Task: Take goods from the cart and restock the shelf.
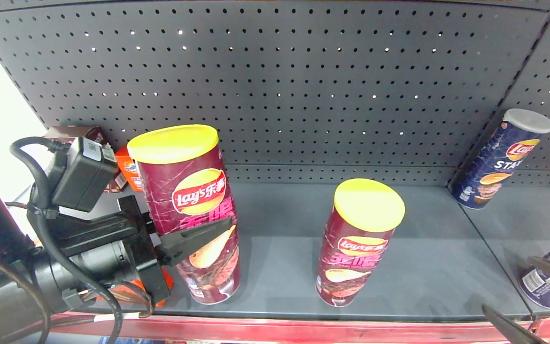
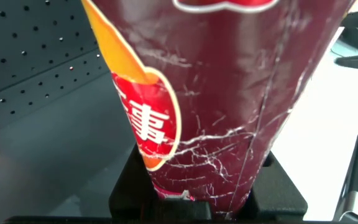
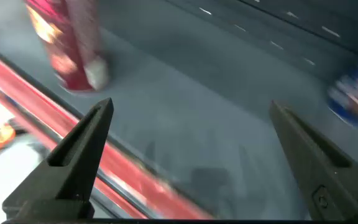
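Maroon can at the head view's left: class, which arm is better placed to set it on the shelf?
Left. The left gripper has its jaws shut on that maroon can, upright at the shelf; the right gripper is open and empty.

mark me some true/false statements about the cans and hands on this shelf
1. The left hand is shut on a maroon can. True.
2. The middle can has a blue lid. False: its lid is yellow.
3. The blue can is farther back on the shelf than the middle can. True.
4. The right hand grips a can. False: it is open and empty.
5. The middle can lies on its side. False: it stands upright.
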You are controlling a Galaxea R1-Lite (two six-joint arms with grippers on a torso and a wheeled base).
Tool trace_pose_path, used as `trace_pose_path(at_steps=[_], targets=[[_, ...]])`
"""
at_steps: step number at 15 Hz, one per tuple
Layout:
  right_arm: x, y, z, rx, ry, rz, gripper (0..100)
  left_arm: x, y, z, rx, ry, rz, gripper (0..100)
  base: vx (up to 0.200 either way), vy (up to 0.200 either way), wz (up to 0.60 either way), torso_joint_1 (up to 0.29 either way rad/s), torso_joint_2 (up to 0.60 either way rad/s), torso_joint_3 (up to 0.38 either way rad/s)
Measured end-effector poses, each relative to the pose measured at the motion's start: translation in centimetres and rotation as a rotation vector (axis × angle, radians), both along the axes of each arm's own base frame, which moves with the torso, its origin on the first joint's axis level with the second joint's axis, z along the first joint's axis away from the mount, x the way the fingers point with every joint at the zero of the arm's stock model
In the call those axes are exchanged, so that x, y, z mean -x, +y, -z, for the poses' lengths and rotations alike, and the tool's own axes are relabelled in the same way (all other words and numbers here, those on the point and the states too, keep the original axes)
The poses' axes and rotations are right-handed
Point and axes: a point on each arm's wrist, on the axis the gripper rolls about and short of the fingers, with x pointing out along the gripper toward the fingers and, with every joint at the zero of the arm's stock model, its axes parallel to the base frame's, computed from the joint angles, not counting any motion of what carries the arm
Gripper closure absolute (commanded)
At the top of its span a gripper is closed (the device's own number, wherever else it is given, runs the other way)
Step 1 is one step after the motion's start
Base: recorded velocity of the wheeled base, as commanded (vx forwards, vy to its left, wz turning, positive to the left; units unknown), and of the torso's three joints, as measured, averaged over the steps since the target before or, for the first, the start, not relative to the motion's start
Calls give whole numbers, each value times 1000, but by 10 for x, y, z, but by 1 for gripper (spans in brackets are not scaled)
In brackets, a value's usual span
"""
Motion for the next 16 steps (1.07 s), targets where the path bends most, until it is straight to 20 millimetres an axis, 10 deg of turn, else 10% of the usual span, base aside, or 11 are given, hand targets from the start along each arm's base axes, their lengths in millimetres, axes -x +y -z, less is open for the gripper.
trace_pose_path(at_steps=[7, 16], targets=[[76, -34, 61, 25, 195, 312, 0, 2, 1, 1, 2, -5, 1, 100, 0, 0, 0, 0, 0, 0], [91, -37, 61, -276, -6, 765, 0, 5, 1, -1, 5, -11, 9, 100, 0, 0, 0, 0, 0, 0]])
